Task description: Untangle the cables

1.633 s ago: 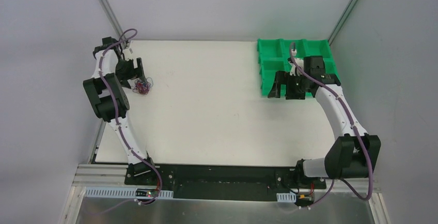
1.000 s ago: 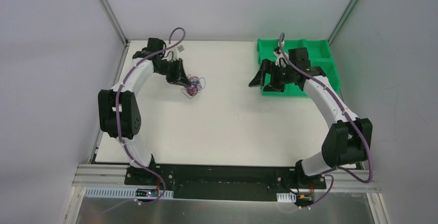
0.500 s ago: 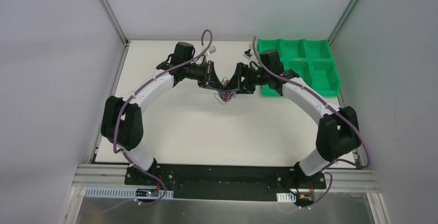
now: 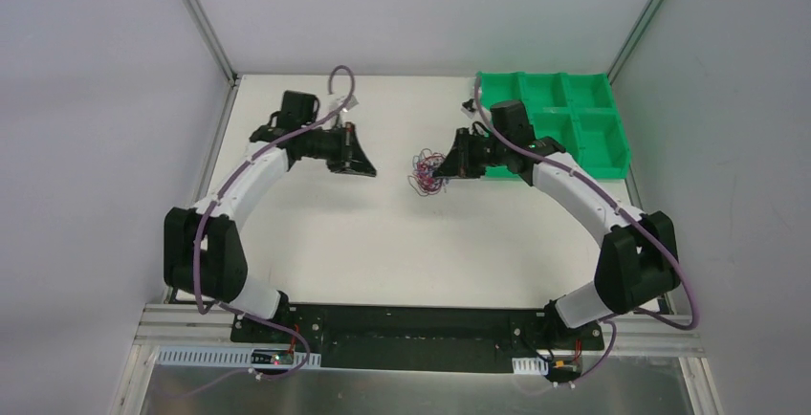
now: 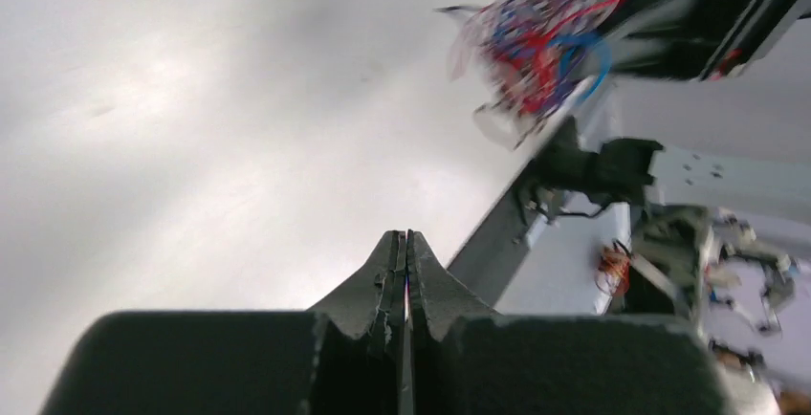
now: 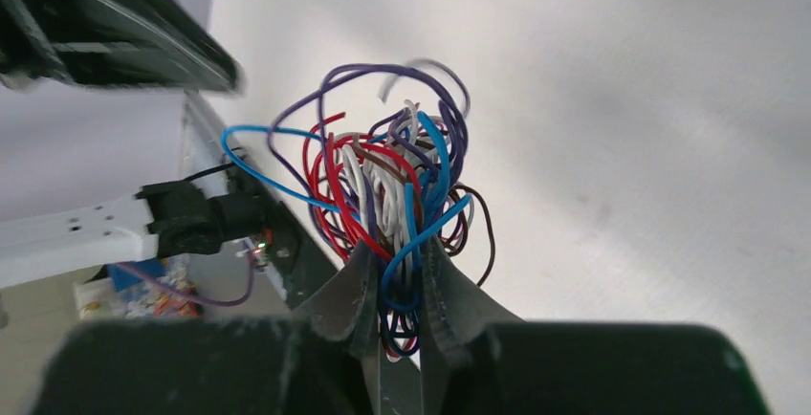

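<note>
Room: I'm looking into a booth of plain grey walls [image 4: 411, 4] around a white table [image 4: 402, 243]. A metal rail [image 4: 182, 324] runs along its near edge, where both arm bases are bolted.
Cables: a curly bunch of red, blue, purple, white and dark wires [image 4: 422, 174]. It sits over the table towards the far edge, a little right of the middle and just left of the tray.
Right gripper: [image 4: 440, 172] clamped on the bunch. On my right wrist view the two fingers pinch its lower loops and the rest fans out beyond the tips.
Left gripper: [image 4: 367, 168] fingers pressed together, well apart from the bunch on its left side, tips aimed towards it. A thin coloured sliver shows in the seam on my left wrist view; I cannot tell whether that is a strand or a reflection.
Green tray: [image 4: 583, 99] several compartments, in the far right corner of the table.
In the way: the right arm lies across the tray's near left part and hides it. The purple hoses [image 4: 333, 78] loop up off both wrists.
Writing: small boards on the rail, too small for me to read.
</note>
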Action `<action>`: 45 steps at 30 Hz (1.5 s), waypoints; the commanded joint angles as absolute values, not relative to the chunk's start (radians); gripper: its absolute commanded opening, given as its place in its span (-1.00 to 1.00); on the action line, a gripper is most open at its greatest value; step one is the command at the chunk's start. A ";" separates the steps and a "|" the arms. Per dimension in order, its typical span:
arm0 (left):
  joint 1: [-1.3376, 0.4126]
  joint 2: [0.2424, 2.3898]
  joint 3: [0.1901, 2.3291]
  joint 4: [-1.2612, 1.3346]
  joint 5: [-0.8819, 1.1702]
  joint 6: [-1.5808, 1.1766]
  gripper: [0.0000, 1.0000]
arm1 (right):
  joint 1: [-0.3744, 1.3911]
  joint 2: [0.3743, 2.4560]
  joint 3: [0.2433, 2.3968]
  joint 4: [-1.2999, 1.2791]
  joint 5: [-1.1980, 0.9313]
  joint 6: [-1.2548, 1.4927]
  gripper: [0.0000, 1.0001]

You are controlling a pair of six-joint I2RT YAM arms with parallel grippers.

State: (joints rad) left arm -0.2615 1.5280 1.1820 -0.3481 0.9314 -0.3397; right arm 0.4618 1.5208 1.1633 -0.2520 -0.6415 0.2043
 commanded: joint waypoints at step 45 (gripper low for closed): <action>-0.441 1.352 0.997 0.128 1.133 -0.511 -1.00 | 0.467 1.473 1.186 -0.269 -1.174 0.301 -0.42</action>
